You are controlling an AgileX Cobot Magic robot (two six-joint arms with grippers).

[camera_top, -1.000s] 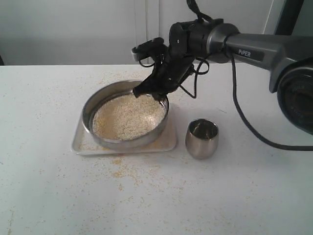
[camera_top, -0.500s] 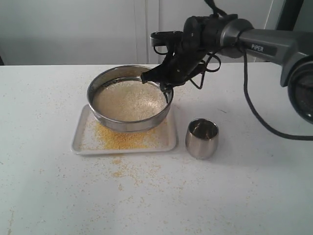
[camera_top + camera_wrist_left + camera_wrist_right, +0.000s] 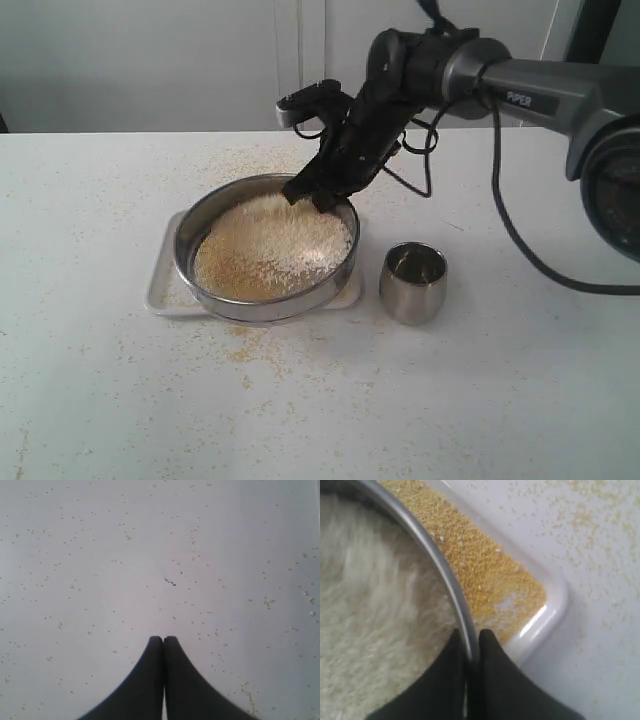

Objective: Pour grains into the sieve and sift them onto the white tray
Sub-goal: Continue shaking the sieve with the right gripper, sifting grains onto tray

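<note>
The round steel sieve (image 3: 262,305) hangs tilted over the white tray (image 3: 160,290), with whitish grains (image 3: 275,245) heaped inside it. My right gripper (image 3: 318,192) is shut on the sieve's far rim; in the right wrist view its fingertips (image 3: 490,642) pinch the steel rim (image 3: 432,550), one inside and one outside. Fine yellow grains (image 3: 485,567) lie on the tray (image 3: 555,605) under the sieve. My left gripper (image 3: 163,639) is shut and empty above bare table; it does not show in the exterior view.
A small steel cup (image 3: 413,282) stands upright on the table just right of the tray. Loose yellow granules (image 3: 255,350) are scattered on the white table in front of the tray and behind it. A black cable (image 3: 500,215) trails from the right arm.
The sieve has swung toward the front and tipped, now covering most of the tray; half a second ago it was farther back and the yellow heap showed. The right gripper moved with it.
</note>
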